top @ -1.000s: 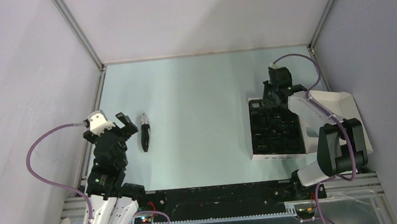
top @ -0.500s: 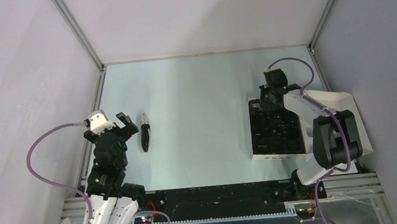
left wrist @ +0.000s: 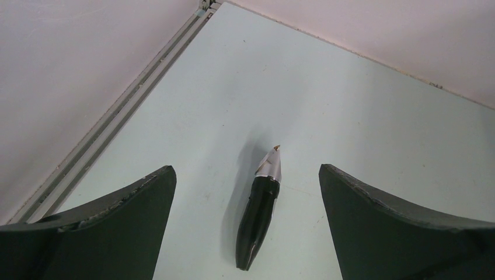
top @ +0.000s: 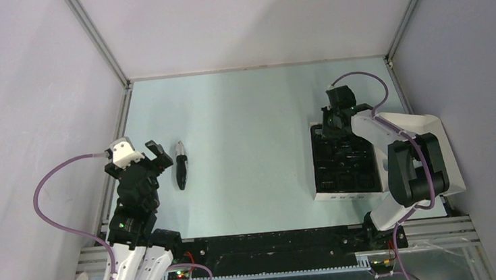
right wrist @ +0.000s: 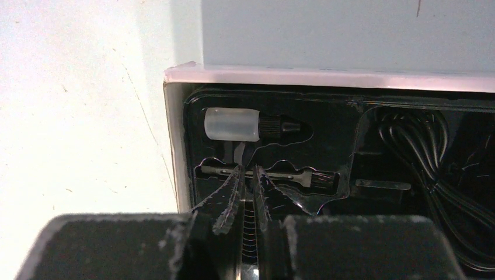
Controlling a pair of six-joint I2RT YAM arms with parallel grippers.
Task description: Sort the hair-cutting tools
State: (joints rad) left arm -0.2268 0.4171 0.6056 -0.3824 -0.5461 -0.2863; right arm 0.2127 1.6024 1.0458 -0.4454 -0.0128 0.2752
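Lower left, our left gripper (left wrist: pixel 246 168) hangs spread wide by the clipper (left wrist: pixel 257 224) on the table (left wrist: pixel 379 116), likely for a grab. At right, our right gripper (right wrist: pixel 248 170), nearly pressed together, meets the brush (right wrist: pixel 295 174) in the box (right wrist: pixel 327 77), perhaps seating it.

White box (top: pixel 345 196) w/ black insert (right wrist: pixel 344 119) at table's (top: pixel 251 126) right; clear bottle (right wrist: pixel 232 124) & coiled cable (right wrist: pixel 417 143) in recesses.
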